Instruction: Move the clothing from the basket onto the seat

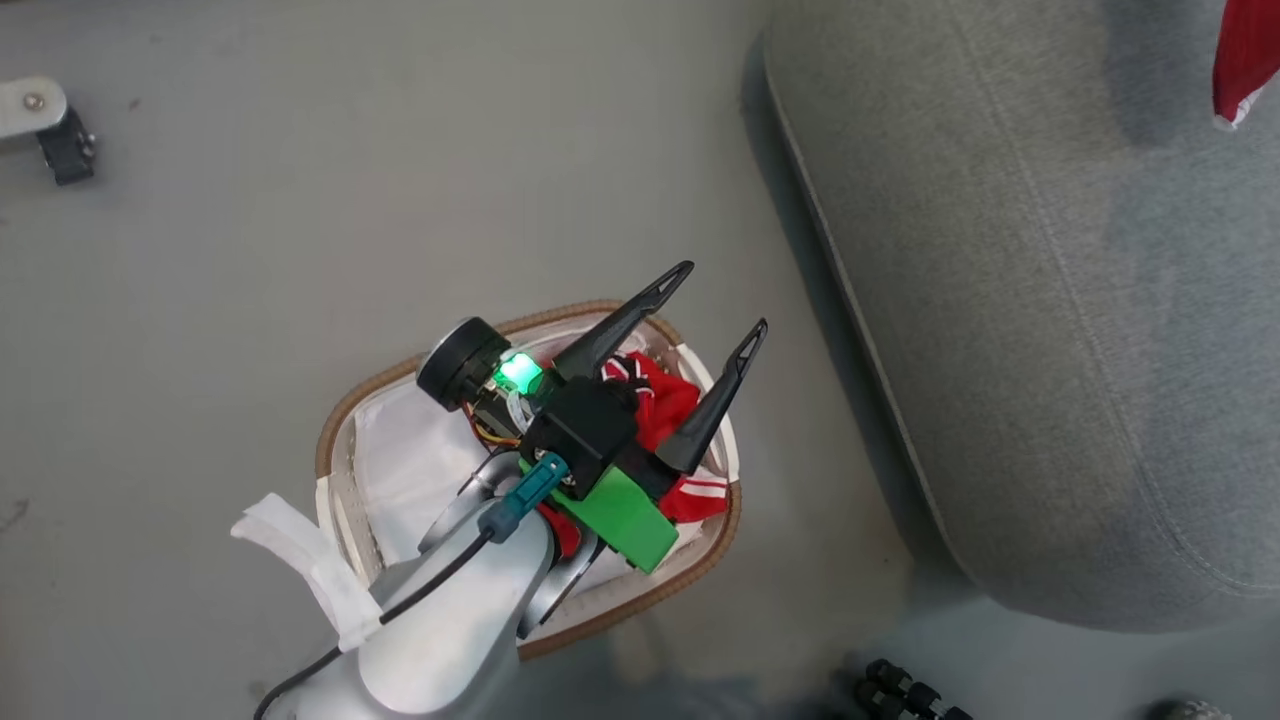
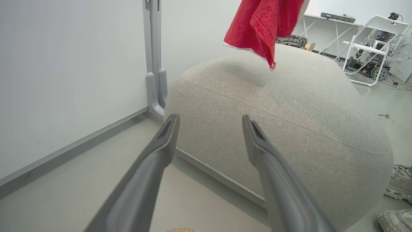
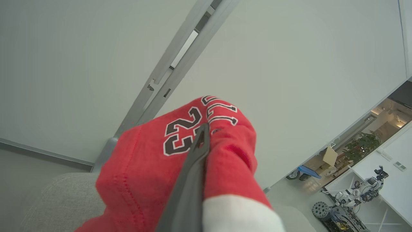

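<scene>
The basket [image 1: 690,575], white with a brown woven rim, stands on the floor left of the grey seat [image 1: 1050,300]. One piece of red clothing [image 1: 668,405] lies bunched in its right half. My left gripper [image 1: 723,297] hovers open above the basket, fingers pointing toward the seat [image 2: 273,112]; the left wrist view shows the left gripper [image 2: 210,120] with nothing between its fingers. My right gripper [image 3: 203,129] is shut on a second red garment [image 3: 180,138] marked "23", which hangs above the seat [image 3: 61,199]. That garment [image 2: 264,22] dangles over the cushion, and its corner [image 1: 1240,60] shows at top right.
A white strip [image 1: 300,560] hangs from my left arm. A white wall with a grey rail [image 2: 154,64] runs behind the seat. Shoes [image 2: 399,183] lie on the floor by the seat. A white chair and equipment [image 2: 370,42] stand farther back.
</scene>
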